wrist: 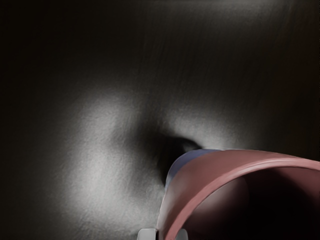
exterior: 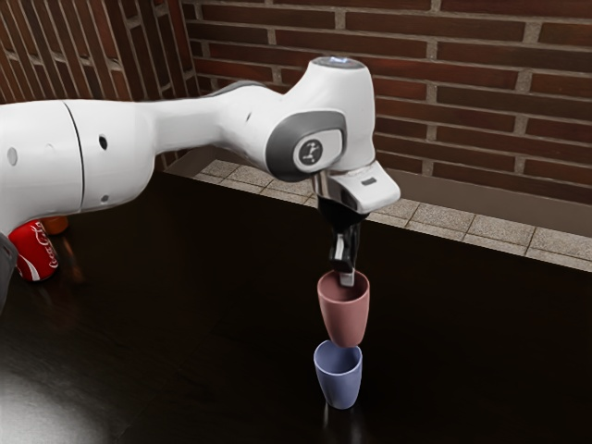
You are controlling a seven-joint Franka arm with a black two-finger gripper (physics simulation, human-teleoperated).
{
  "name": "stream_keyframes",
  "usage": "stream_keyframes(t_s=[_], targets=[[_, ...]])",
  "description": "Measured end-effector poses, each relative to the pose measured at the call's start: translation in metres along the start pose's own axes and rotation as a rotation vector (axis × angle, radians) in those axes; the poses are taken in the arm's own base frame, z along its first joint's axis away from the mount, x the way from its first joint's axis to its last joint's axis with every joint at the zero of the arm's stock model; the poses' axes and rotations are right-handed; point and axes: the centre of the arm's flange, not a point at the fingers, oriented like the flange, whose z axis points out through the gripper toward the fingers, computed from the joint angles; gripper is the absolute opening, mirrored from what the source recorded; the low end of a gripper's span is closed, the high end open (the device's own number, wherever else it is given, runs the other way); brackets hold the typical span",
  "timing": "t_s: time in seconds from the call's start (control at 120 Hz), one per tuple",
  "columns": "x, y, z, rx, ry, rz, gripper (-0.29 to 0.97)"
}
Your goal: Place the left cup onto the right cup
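A dusty red cup hangs upright in the air, with my gripper shut on its rim from above. Its base sits just over the mouth of a blue cup, which stands upright on the dark table. I cannot tell whether the two cups touch. In the wrist view the red cup looms large right under my hand, and a sliver of the blue cup peeks out behind its rim.
A red cola can lies at the exterior view's far left, by the arm's base. A brick wall and a tiled ledge run behind the table.
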Motion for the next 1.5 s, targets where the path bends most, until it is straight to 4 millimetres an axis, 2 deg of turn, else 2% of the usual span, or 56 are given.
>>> stream_keyframes(t_s=[0.267,0.567,0.858,0.883,1.033,1.15,1.342,1.5], targets=[[-0.006,0.007,0.019,-0.036,-0.030,-0.026,-0.11],[-0.006,0.001,0.038,-0.053,-0.051,-0.052,-0.11],[-0.001,-0.007,0.073,-0.080,-0.089,-0.066,-0.11],[0.000,-0.007,0.073,-0.080,-0.090,-0.066,-0.07],[0.003,-0.004,0.064,-0.072,-0.080,-0.062,0.27],[0.002,-0.003,0.056,-0.067,-0.073,-0.062,0.44],[-0.008,-0.003,0.024,-0.017,-0.061,-0.063,0.58],[-0.046,-0.016,-0.018,0.053,-0.065,-0.098,0.63]])
